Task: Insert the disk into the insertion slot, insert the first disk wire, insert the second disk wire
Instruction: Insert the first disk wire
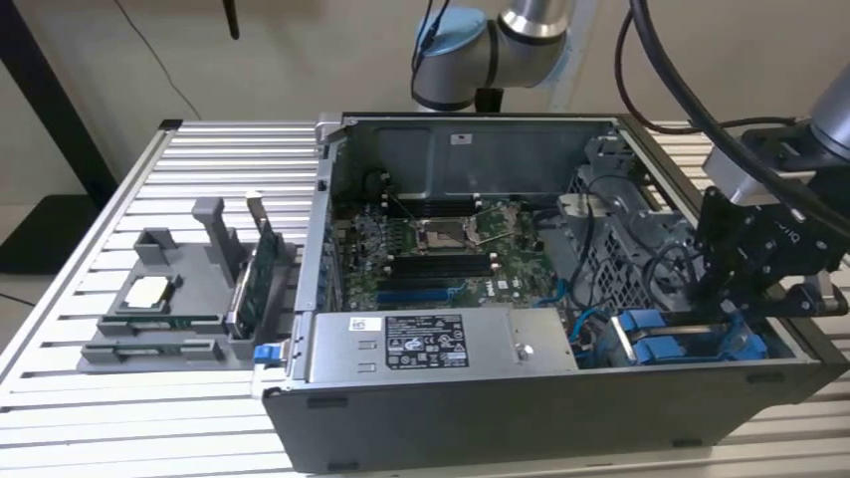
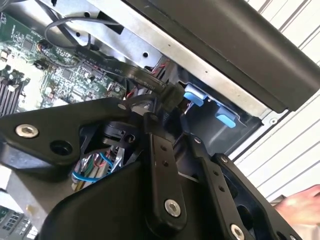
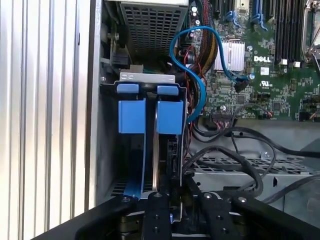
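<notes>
Currently the end effector (image 1: 722,317) is down inside the case (image 1: 531,418), over the drive cage (image 3: 107,150). Grip state: can't tell whether it's spread or pinching anything. In the first wrist view the disk (image 3: 169,117) is straight ahead of the end effector, its blue frame seated in the slot (image 3: 170,150). A second blue frame (image 3: 132,116) sits just beside it, on the side away from the motherboard (image 3: 260,65). A blue wire (image 3: 197,65) loops just beyond the disk toward the motherboard. Black wires (image 3: 235,150) run close beside the end effector. The case stands on the slatted table (image 1: 173,159).
</notes>
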Tool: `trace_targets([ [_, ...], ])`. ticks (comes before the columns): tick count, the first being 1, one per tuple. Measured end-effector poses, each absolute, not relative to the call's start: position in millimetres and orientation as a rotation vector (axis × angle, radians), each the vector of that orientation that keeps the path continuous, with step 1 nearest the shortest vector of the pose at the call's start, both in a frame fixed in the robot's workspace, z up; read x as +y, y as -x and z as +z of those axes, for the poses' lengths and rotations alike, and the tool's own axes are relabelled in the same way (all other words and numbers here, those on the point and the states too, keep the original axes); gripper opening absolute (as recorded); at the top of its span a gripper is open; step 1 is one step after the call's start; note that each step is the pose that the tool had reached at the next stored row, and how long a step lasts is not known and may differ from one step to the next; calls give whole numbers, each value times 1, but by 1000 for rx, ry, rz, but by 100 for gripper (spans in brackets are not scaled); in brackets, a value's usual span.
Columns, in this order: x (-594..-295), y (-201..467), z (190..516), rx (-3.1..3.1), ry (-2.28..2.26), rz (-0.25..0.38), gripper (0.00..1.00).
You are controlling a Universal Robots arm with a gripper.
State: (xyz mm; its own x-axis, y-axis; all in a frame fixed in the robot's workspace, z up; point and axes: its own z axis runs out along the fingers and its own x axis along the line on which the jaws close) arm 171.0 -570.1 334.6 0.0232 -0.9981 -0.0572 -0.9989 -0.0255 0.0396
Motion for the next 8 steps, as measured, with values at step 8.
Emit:
trace_targets([
  [8,-570,-171,349,2185,2239,107,27],
])
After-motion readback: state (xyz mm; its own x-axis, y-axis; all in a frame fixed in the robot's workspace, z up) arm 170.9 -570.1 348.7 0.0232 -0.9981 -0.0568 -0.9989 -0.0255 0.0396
